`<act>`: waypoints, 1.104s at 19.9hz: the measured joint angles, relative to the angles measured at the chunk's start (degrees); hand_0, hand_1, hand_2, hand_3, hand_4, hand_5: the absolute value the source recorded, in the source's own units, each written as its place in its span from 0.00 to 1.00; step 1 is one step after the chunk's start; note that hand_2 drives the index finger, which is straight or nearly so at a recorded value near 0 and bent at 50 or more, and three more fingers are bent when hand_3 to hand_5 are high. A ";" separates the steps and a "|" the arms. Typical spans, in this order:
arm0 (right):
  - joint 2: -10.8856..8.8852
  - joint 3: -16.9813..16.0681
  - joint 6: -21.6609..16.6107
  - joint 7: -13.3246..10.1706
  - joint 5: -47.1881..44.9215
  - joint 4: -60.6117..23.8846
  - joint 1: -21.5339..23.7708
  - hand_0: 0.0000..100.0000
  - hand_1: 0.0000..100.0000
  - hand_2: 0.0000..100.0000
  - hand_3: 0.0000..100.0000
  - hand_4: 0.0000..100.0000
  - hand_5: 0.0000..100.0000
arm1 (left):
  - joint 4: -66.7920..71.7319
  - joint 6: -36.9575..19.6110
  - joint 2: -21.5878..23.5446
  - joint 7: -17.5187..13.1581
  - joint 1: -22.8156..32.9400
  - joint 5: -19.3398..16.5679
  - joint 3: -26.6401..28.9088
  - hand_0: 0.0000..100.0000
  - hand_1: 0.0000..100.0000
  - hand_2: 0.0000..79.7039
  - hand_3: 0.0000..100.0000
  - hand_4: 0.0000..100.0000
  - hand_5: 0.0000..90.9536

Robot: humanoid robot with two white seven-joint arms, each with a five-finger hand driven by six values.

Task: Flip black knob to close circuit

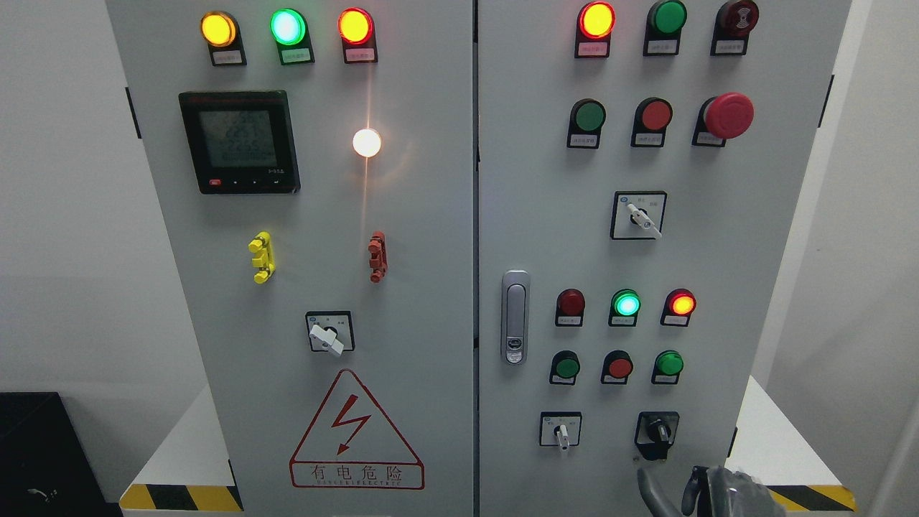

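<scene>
The black knob (658, 431) sits at the lower right of the right cabinet door, its handle pointing roughly straight up and down on a black plate. My right hand (700, 490) rises from the bottom edge just below and to the right of the knob, a little apart from it, with its grey fingers (652, 488) loosely extended upward and holding nothing. Much of that hand is cut off by the frame's edge. No left arm shows.
A white selector switch (561, 433) lies left of the black knob. Above are green and red push buttons (619, 367), lit indicator lamps (627, 304) and a door latch (514, 316). A red emergency stop (728, 115) protrudes at upper right.
</scene>
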 measured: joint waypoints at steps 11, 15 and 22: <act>1.34 0.82 -9.07 -9.10 -29.75 -6.52 9.54 0.00 0.02 0.27 0.46 0.46 0.45 | 0.00 0.00 0.00 0.00 0.00 0.00 0.00 0.12 0.56 0.00 0.00 0.00 0.00; 1.53 0.96 -11.21 -10.00 -41.18 -7.75 12.10 0.00 0.00 0.18 0.31 0.30 0.26 | 0.00 0.00 0.00 0.00 0.00 0.00 0.00 0.12 0.56 0.00 0.00 0.00 0.00; 1.69 1.11 -18.96 -6.54 -52.66 -7.44 15.03 0.00 0.00 0.02 0.11 0.08 0.00 | 0.00 0.00 0.00 0.00 0.00 0.00 0.00 0.12 0.56 0.00 0.00 0.00 0.00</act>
